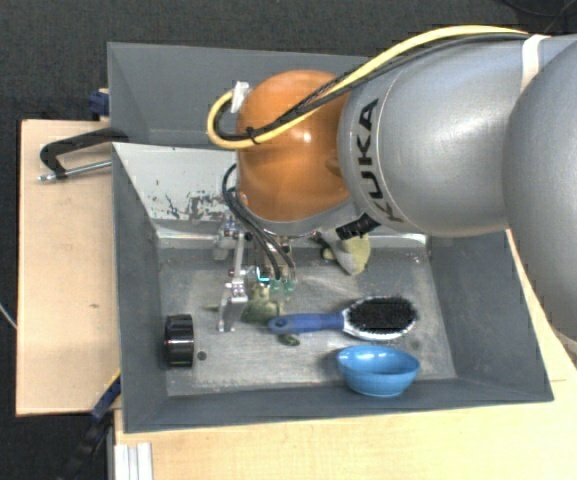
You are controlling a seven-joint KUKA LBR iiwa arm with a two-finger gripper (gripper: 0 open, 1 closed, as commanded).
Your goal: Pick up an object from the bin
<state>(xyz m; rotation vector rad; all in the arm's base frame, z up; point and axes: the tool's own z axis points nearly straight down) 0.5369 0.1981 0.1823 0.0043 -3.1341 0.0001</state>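
Gripper stood low at the middle of the bin, its jaws parted and clamping nothing. A small olive-green lump lay on the floor between them. The blue brush had its handle end just beside that lump. Closing might catch the handle as well, or squeeze the lump out sideways, since it looked low and rounded. The cap and bowl lay apart, at little risk.
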